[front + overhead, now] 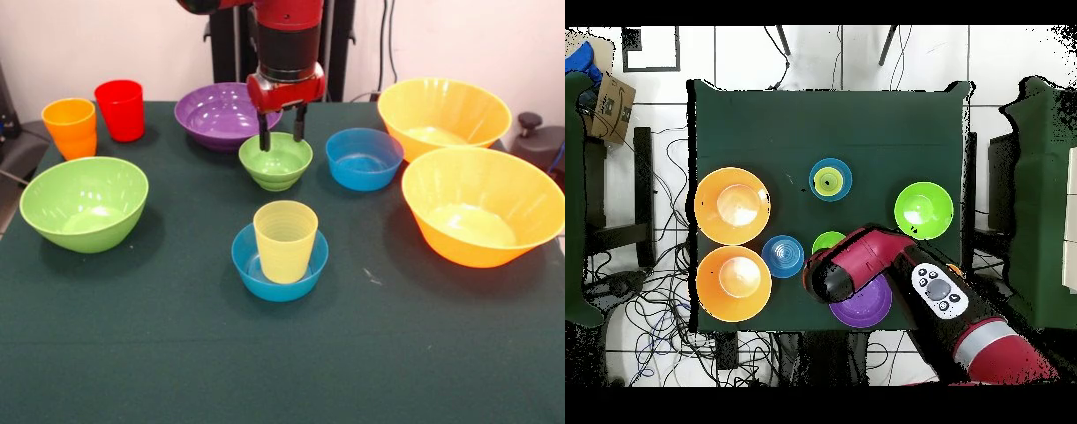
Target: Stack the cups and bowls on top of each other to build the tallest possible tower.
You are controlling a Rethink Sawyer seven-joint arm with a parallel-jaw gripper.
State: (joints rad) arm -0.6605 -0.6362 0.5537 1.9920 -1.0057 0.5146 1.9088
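Two very large orange bowls well apart from jaws, toward picture right in front view. Large green bowl well apart, opposite side. Purple bowl just behind jaws. Gripper fingers parted, both over opening of small green bowl, holding nothing. Blue bowl beside. Yellow cup upright inside second blue bowl, nearer camera than jaws.
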